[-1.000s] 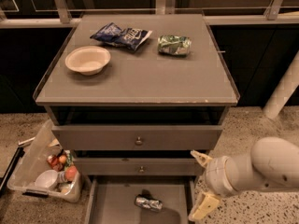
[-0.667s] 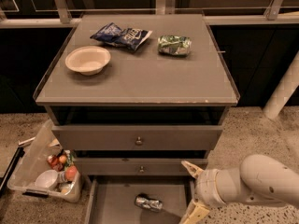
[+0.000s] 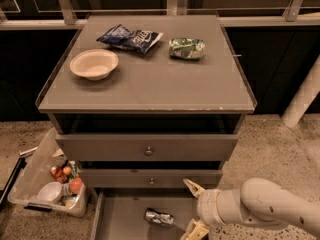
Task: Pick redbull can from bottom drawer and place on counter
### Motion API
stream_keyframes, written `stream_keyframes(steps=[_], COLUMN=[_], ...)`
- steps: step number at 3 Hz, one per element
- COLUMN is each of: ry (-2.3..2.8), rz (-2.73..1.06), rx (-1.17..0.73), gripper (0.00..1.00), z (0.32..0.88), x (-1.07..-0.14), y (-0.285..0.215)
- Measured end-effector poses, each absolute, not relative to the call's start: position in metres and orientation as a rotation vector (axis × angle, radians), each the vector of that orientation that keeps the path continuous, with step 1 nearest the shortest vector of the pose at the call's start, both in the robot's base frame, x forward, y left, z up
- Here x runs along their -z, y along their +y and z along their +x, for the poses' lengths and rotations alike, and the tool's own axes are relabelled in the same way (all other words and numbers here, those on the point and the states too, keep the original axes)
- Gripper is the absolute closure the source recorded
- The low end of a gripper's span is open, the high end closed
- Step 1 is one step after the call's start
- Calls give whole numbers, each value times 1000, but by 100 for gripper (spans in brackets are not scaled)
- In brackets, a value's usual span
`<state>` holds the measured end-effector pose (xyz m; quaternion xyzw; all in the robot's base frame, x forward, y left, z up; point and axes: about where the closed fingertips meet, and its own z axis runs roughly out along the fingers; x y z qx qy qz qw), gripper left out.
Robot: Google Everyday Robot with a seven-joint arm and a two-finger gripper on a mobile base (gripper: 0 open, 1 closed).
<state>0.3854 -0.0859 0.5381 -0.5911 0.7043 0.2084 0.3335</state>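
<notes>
Speckled flooring surrounds a grey three-drawer cabinet at frame centre, with dark panels and a railing along the top edge. On the counter [image 3: 160, 86] there are three items: a cream bowl [image 3: 94, 64] at upper left, a blue chip bag [image 3: 130, 37] behind it toward centre, and a green can to the right of the chip bag. The two knobbed drawers [image 3: 148, 146] below the counter are closed.

The bottom drawer [image 3: 117, 216] is pulled out at the lower edge of the frame. The redbull can [image 3: 159, 217] lies on its side on the drawer floor, right of centre.

The gripper [image 3: 191, 208] is at lower centre-right, over the right part of the open drawer and just right of the can. Its fingers [image 3: 193, 187] are spread wide apart, one above and one below, and hold nothing. The white arm [image 3: 267, 209] extends toward the lower right corner.

A clear plastic bin [image 3: 37, 176] holding assorted items stands on the floor at lower left, beside the cabinet.
</notes>
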Motion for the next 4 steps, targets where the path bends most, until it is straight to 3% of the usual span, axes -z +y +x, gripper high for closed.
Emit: stream_keyframes(steps=[4], ry=[1668], rz=[-1524], rx=[-477], gripper=[0], z=[472], x=[-423], y=[-99])
